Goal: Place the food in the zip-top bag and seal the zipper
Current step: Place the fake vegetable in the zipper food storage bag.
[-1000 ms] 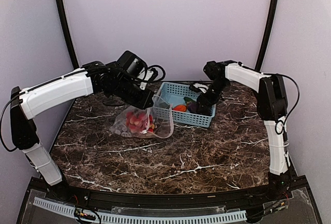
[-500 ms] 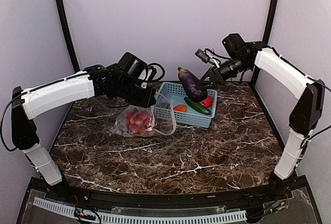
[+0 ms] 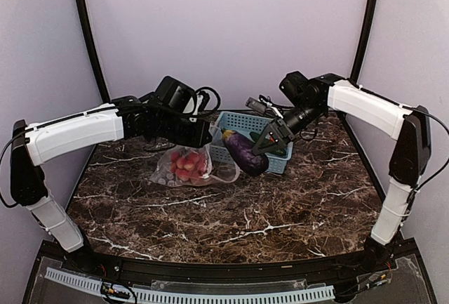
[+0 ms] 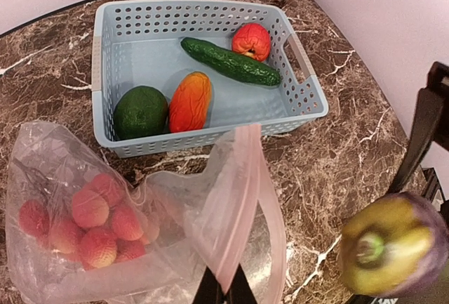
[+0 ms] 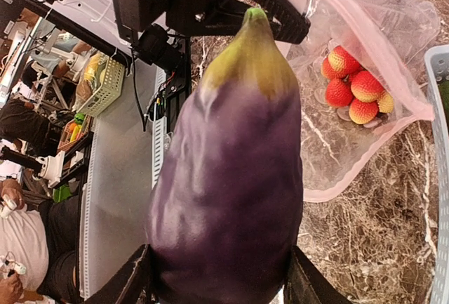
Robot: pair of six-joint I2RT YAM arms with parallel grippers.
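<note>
One dark stone table (image 3: 280, 206) is carrying everything. Two white and black arms are reaching over it, the left arm (image 3: 77, 130) from the left side and the right arm (image 3: 365, 107) from the right side.

One light blue basket (image 4: 99, 72) is sitting at the far middle of the table. One clear zip-top bag (image 4: 210, 213) is lying just left of the basket and a bit nearer, with its mouth facing right. The left gripper (image 4: 224, 291) is pinching the top edge of the bag tight and holding that edge up, so the mouth is gaping open.

The right gripper (image 3: 270, 139) is squeezing the fat end of one purple eggplant (image 3: 244, 153). The eggplant is hanging in the air over the near left corner of the basket, right beside the bag's mouth, and its green stem is pointing at the bag.

Four foods are resting inside the basket: one long green vegetable (image 4: 230, 62) lying slanted at the far side, one orange mango (image 4: 190, 100) and one round dark green fruit (image 4: 140, 111) side by side at the near left, and one red apple (image 4: 251, 41) in the far right corner.

One cluster of red-yellow balls (image 4: 91, 223) is sitting deep in the bag (they are bunching too close to count well).

One thin zipper (image 4: 249, 177) is running along the bag's mouth, looking pink and standing unsealed.
</note>
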